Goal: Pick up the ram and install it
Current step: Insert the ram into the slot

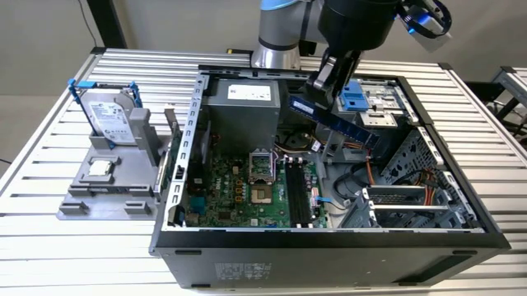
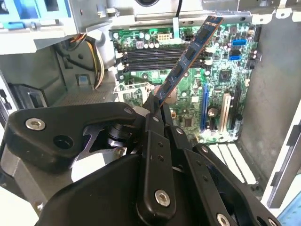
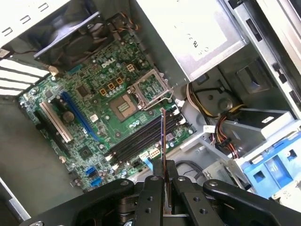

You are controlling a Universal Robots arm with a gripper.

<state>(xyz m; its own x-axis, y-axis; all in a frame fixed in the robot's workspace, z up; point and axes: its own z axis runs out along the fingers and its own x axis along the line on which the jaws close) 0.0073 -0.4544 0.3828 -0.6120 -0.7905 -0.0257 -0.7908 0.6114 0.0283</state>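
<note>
**Figure. Memory module carried over the open chassis.** The arm's black fingers (image 1: pixel 323 79) were clamped partway along the ram (image 1: pixel 344 125), a thin, long, dark circuit-board stick bearing small chips. They held it in the air above the open grey metal computer case (image 1: pixel 196 117), which lay on its side on the slatted aluminium bench (image 1: pixel 49 154).

In the exterior view the stick slanted downward toward that view's right. It hung near the blue plastic drive bay (image 1: pixel 354 98) and well apart from the green motherboard (image 1: pixel 247 197) below. Because the grip was partway along, the stick projected free on both sides, which probably left its long edge unobstructed for seating.

In the second wrist view the ram (image 2: pixel 188 56) rose from between the closed fingers (image 2: pixel 153 123) and crossed over the long black memory slots (image 2: pixel 155 54) at an angle. In the first wrist view the ram appeared edge-on as a thin line (image 3: pixel 162 136), also oblique to those slots (image 3: pixel 141 139). The slots appeared unoccupied. Judged from this, the pick-up was complete, but the stick was neither aligned with a slot nor touching one.

A silver hard drive with blue rails (image 1: pixel 111 117) stood upright in a grey stand on the bench at the exterior view's left, outside the case.
</note>
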